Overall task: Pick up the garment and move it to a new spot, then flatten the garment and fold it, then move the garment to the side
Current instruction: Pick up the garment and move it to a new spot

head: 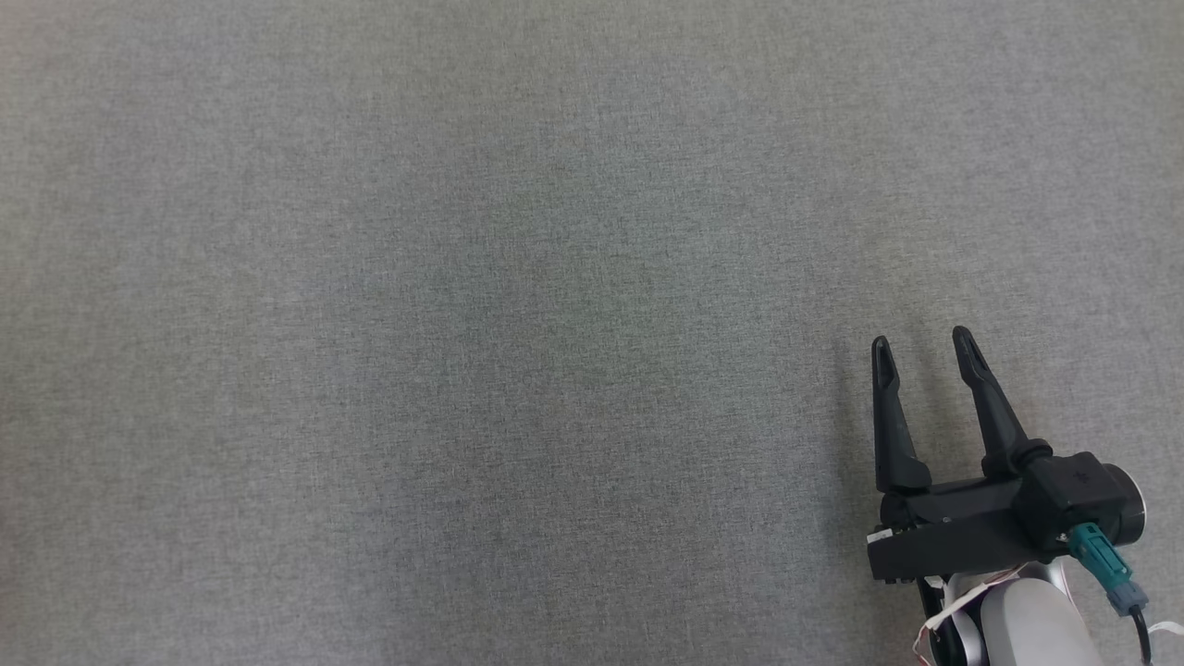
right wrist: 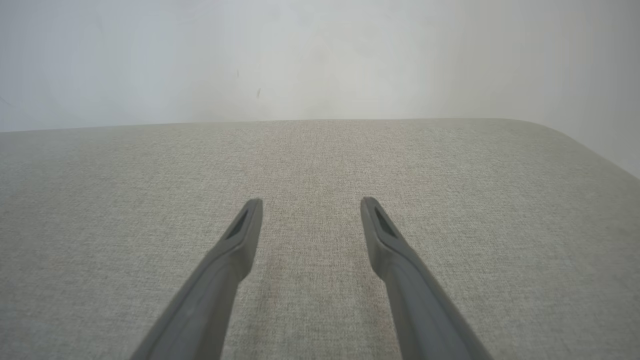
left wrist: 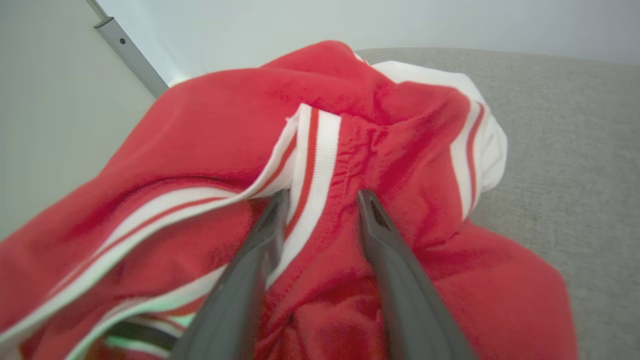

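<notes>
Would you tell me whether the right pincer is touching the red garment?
Apart. The head view shows the right pincer open over bare grey surface all round; the garment is at the left pincer in the left wrist view.

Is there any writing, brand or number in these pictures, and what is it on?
None can be read.
On the red garment: just red and white stripes, no print or label in sight.
On the right end effector: a faint mark on its black housing and a small white tag, both too small to read.
On the grey table: nothing.
</notes>
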Controlling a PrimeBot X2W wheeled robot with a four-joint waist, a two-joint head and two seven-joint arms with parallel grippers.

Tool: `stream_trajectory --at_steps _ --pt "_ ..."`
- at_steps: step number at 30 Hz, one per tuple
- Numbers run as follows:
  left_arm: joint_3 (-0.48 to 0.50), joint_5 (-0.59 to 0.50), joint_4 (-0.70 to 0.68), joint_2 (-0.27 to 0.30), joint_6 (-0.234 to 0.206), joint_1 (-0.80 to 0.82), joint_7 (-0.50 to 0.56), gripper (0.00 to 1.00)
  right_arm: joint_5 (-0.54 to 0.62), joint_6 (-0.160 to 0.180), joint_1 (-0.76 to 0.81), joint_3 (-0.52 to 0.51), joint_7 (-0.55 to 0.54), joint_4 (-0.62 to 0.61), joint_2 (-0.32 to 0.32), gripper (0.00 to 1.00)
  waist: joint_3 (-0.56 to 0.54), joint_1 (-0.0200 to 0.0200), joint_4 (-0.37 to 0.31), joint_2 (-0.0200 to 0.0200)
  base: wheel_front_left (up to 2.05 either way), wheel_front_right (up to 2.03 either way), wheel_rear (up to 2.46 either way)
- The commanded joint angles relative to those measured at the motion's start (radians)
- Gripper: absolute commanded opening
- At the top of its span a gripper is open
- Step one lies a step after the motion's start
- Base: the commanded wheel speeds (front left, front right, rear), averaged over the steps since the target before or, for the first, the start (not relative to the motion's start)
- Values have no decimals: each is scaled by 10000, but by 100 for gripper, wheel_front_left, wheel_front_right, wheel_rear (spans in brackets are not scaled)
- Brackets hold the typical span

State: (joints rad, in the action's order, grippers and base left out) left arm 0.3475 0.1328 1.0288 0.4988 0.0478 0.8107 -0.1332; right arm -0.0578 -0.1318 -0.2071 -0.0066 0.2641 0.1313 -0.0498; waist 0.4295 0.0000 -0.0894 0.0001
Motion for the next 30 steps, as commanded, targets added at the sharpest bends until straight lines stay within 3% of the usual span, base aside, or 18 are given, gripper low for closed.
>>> stream_trajectory --at_steps 1,7,12,19,30 --pt "-61 98 289 130 99 197 -231 0 -43 21 -136 20 11 3 -8 100 -47 0 -7 -1 0 0 0" --pt "-242 126 924 366 346 701 -1030 0 -39 21 -69 -98 11 51 -8 100 -264 0 58 -1 0 0 0" --pt "-429 114 606 495 567 1138 -1311 0 -98 21 161 -117 11 129 -11 100 -677 0 204 -1 0 0 0" --pt "-935 199 -1833 224 802 1601 -1327 0 -244 21 508 59 11 299 -9 100 -1562 0 370 -1 0 0 0" --pt "-2643 608 -4368 -436 822 2309 -1149 0 -531 21 831 179 11 409 -14 100 -2346 0 -237 -1 0 0 0"
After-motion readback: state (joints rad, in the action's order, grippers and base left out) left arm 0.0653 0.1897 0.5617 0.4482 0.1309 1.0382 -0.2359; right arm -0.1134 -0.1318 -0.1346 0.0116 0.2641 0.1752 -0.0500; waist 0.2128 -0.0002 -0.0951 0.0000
